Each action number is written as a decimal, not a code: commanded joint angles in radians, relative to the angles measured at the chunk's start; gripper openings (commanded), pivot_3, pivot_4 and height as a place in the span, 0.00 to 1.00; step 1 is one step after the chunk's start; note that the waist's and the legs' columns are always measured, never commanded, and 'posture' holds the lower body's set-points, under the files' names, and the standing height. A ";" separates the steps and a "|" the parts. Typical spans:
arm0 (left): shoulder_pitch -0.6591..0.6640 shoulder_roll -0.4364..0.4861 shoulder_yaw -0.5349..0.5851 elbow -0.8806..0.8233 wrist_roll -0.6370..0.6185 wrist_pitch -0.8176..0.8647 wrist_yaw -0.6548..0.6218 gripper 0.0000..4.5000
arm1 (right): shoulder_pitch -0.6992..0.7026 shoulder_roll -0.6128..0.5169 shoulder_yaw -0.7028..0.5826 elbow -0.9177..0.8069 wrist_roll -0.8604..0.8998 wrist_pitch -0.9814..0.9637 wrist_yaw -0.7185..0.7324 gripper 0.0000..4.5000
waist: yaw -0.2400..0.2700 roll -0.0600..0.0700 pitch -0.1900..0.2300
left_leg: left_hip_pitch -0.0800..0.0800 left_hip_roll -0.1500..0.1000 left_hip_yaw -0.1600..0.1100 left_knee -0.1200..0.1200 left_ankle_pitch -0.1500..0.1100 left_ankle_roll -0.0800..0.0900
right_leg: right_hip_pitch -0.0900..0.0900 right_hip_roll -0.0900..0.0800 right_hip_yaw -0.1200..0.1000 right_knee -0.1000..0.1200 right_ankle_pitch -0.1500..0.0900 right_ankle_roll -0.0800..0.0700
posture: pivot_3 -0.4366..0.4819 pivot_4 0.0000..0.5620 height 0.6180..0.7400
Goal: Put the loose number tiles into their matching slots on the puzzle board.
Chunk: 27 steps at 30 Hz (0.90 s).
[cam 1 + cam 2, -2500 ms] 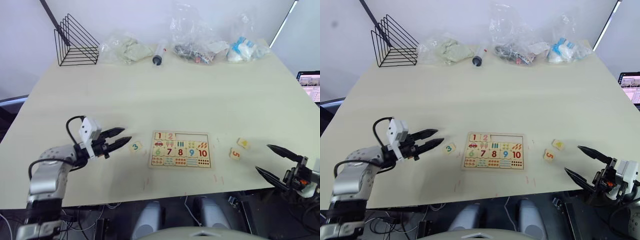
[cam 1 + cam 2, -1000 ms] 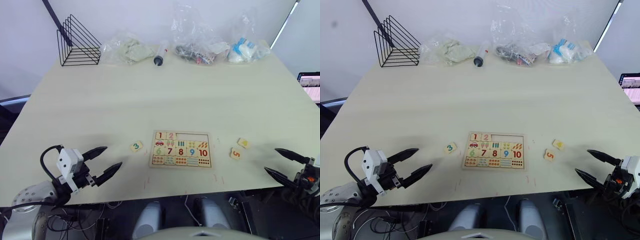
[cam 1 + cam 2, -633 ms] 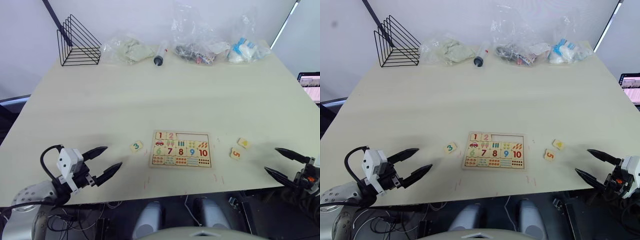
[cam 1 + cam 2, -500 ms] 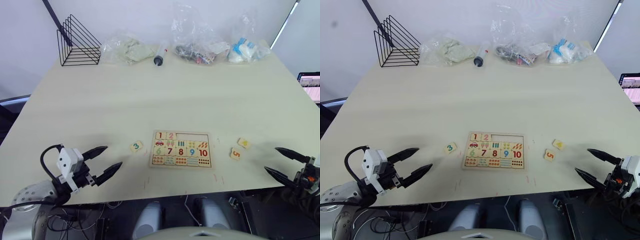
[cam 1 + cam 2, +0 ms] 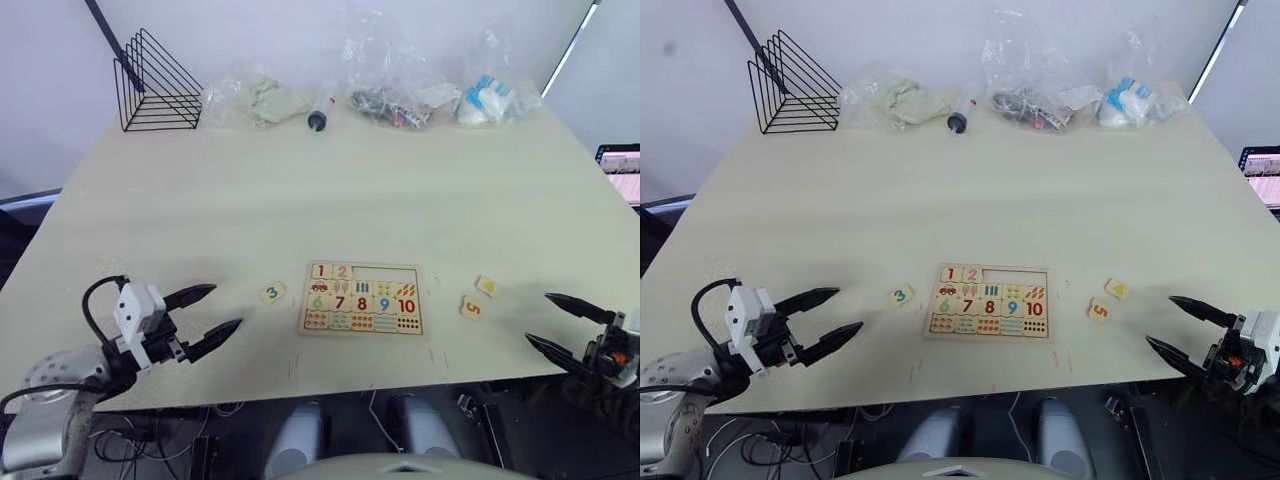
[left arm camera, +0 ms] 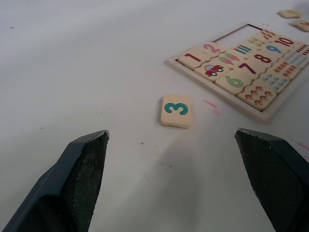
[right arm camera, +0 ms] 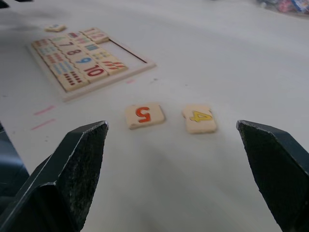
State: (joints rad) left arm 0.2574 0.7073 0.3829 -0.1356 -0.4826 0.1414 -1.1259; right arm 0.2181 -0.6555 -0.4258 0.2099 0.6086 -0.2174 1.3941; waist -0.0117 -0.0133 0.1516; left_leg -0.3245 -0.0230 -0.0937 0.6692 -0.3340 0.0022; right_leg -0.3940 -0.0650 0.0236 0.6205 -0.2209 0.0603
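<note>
1. Puzzle board (image 5: 361,299): mid-tabletop, 1 and 2 seated.
2. Tile 3 (image 5: 271,293) at its 9 o'clock; we note left claw (image 5: 207,311) has drawn back from it, released.
3. Tiles 5 (image 5: 471,307), 4 (image 5: 487,285) at 3 o'clock; right claw (image 5: 561,323) released, unchanged.

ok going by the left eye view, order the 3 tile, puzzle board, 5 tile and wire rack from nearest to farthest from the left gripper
From the left gripper:
1. 3 tile, just to the gripper's right.
2. puzzle board, centre of the table.
3. 5 tile, right of the board.
4. wire rack, far left corner.
</note>
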 commanded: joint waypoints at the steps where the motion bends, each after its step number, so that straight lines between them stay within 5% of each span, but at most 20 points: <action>1: -0.050 0.045 -0.027 0.028 0.012 -0.020 -0.046 0.98 | 0.009 0.004 -0.003 -0.062 0.044 0.012 0.035 1.00 | 0.000 0.000 0.000 | 0.000 0.000 0.000 0.000 0.000 0.000 | 0.000 0.000 0.000 0.000 0.000 0.000 | 0.48 0.27 1.00; 16: -0.313 0.106 -0.265 0.111 0.142 0.077 -0.042 0.98 | 0.064 0.034 -0.004 -0.197 0.095 0.007 0.094 1.00 | 0.002 0.001 0.001 | -0.001 -0.001 -0.007 0.000 0.000 0.000 | 0.000 0.000 -0.002 -0.001 0.002 0.004 | 0.48 0.27 1.00; 27: -0.368 0.107 -0.341 0.075 0.191 0.205 0.038 0.98 | 0.073 0.043 -0.014 -0.198 0.094 -0.006 0.085 1.00 | 0.001 0.001 0.001 | -0.001 -0.001 -0.007 -0.001 0.000 0.000 | 0.000 0.000 -0.001 -0.002 0.002 0.004 | 0.48 0.27 1.00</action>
State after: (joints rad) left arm -0.1035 0.8104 0.0398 -0.0372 -0.2954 0.3351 -1.0956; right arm 0.2896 -0.6138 -0.4087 0.0382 0.6812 -0.2073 1.4784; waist -0.0103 -0.0126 0.1526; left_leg -0.3251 -0.0240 -0.1006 0.6686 -0.3340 0.0021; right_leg -0.3943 -0.0652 0.0223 0.6190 -0.2185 0.0645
